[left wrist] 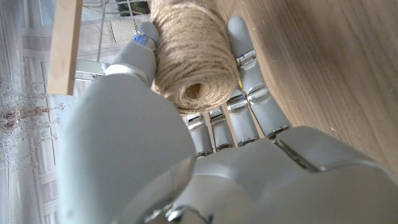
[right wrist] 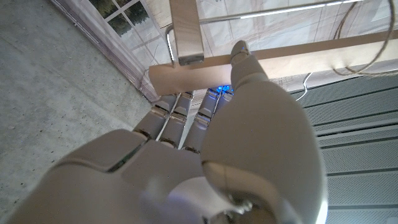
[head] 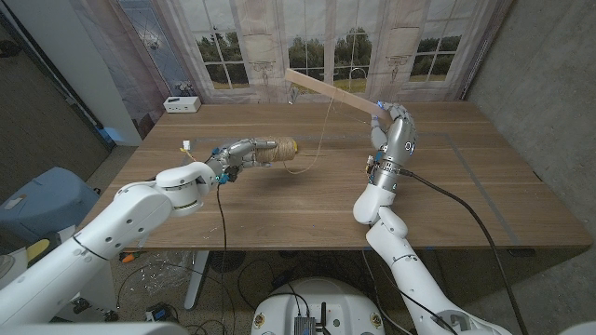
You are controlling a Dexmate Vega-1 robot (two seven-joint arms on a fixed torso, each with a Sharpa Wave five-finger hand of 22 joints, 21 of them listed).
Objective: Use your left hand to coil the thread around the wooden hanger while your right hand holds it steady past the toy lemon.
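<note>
Left hand fingers wrapped round rough jute spool. Right hand grips smooth flat wooden hanger, raised; thread hangs slack between.

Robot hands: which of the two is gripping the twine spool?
The left hand: its fingers wrap the twine spool well above the table. The right hand instead holds the wooden hanger raised above it.

Left hand grips twine spool well above wooden table, spool end sticking out past fingers. Thread runs from spool up to wooden hanger. Right hand raised, fingers up, holds hanger's near end; bar slants away toward left hand's side. White box beyond left hand.
</note>
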